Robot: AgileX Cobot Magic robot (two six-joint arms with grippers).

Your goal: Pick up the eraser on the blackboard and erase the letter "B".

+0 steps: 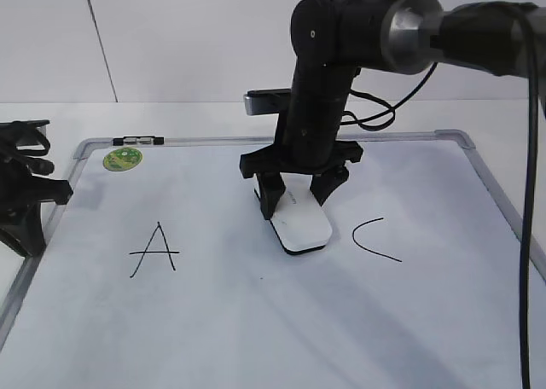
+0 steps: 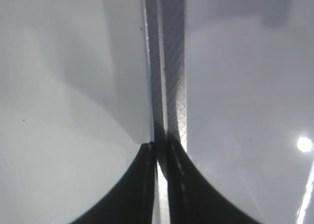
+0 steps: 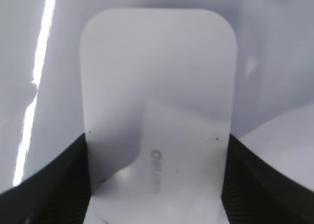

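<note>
A white blackboard (image 1: 256,321) with a silver frame lies flat on the bench (image 1: 171,116), seen at a slant from the front. The right hand (image 1: 299,197) reaches down onto the middle of the blackboard, its two black fingers (image 1: 271,194) clamped on either long side of the eraser (image 1: 300,225), a white rounded block with a dark underside. In the right wrist view the eraser (image 3: 157,111) sits squarely between the fingers (image 3: 49,184), its long axis running straight out ahead of the hand. The eraser seems to rest on or just above the blackboard, between the black letter A (image 1: 155,249) to its left and the black letter C (image 1: 374,238) to its right. No letter "B" shows; whether it lies hidden beneath the eraser or is already wiped away cannot be told. A green round sticker (image 1: 122,159) marks the far left corner. The left hand (image 1: 21,193) sits off the left edge of the blackboard, well apart from the eraser, and its wrist view shows the fingertips (image 2: 142,184) pressed nearly together, empty, over the frame edge
</note>
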